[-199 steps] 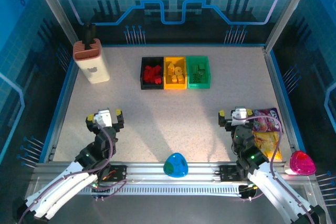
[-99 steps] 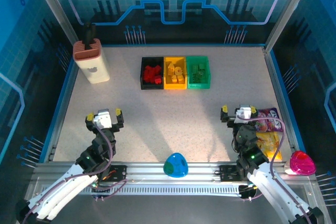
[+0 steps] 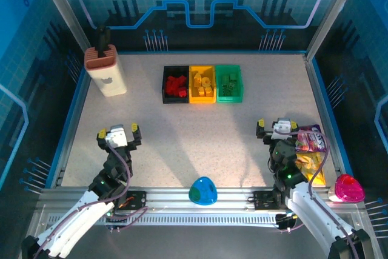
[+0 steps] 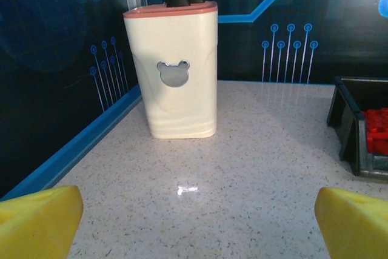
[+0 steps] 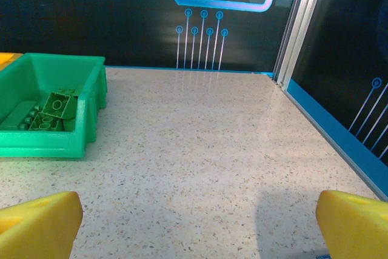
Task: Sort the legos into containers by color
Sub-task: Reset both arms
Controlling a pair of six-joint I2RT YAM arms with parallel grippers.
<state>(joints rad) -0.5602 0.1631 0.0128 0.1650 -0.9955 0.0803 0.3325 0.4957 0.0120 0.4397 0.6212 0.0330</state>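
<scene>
1. Three bins stand in one row at the far middle of the table [image 3: 200, 141], side by side and touching. From left to right they are the black bin [image 3: 165, 84], the yellow bin [image 3: 202, 68] and the green bin [image 3: 229, 67]. The long side of each bin runs away from the arms.
2. The black bin holds the red bricks [image 3: 177, 87], the yellow bin holds the yellow bricks [image 3: 204, 85], and the green bin holds the green bricks [image 3: 228, 85].
3. In the right wrist view, one green brick lies tilted on top of the others, with its hollow underside showing. The direction of the other bricks is too small to tell.
4. There are three bins, one of each color. Each holds several bricks, but I cannot count them exactly.
5. The left gripper [image 3: 119, 131] is at the near left, fingers spread wide with nothing between them. The right gripper [image 3: 277, 125] is at the near right, also spread wide and empty, just beside two snack bags [image 3: 310, 150].
</scene>
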